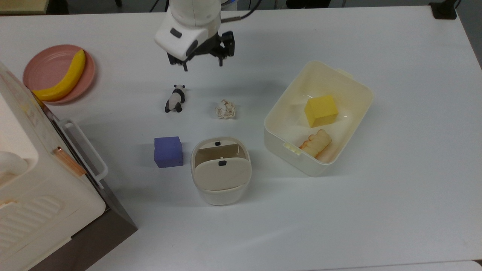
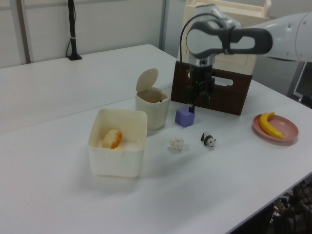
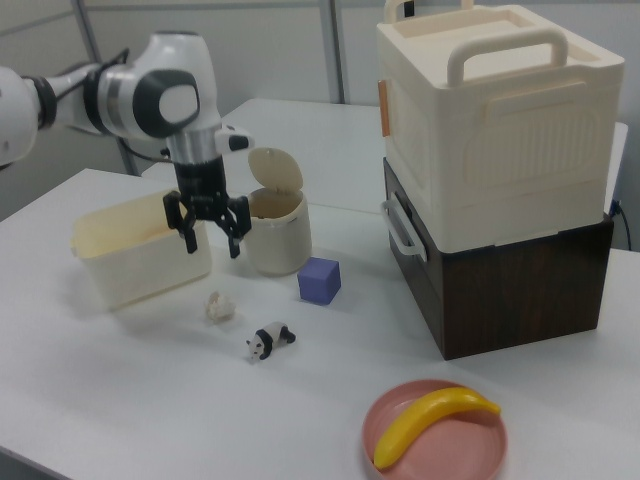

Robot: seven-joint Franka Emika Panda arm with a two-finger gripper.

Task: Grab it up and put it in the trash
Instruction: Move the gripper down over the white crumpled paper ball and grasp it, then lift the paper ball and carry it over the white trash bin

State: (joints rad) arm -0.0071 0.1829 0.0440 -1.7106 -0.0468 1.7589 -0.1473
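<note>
Gripper released, its 2 fingers spread wide and pointing down, hanging above the table clear of everything. Paper loose on the table, near the bin, between panda and tub. Bin lid tipped up. In the top view, a blue cube sits just left of the bin.
</note>
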